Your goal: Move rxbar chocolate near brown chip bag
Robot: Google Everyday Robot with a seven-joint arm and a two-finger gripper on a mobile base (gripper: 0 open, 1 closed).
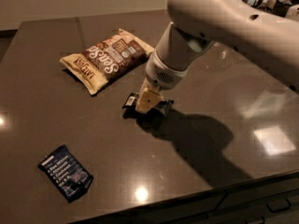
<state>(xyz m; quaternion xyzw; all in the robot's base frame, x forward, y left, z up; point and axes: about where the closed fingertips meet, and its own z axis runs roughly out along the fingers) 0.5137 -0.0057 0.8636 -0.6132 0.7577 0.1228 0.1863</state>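
Observation:
The rxbar chocolate (131,100) is a small black bar with a white patch at its left end. It lies at the table's middle, mostly covered by my gripper (149,105). The gripper comes down from the big white arm and is shut on the bar, one cream finger (147,98) across its top. The bar's right end (164,107) sticks out past the finger. The brown chip bag (108,58), cream-edged with a dark brown centre and white lettering, lies up and to the left of the gripper, a short gap away.
A dark blue bar with white text lines (66,172) lies near the front left. The dark glossy table (46,115) has its front edge at the bottom of the view. The arm's shadow falls to the right of the gripper.

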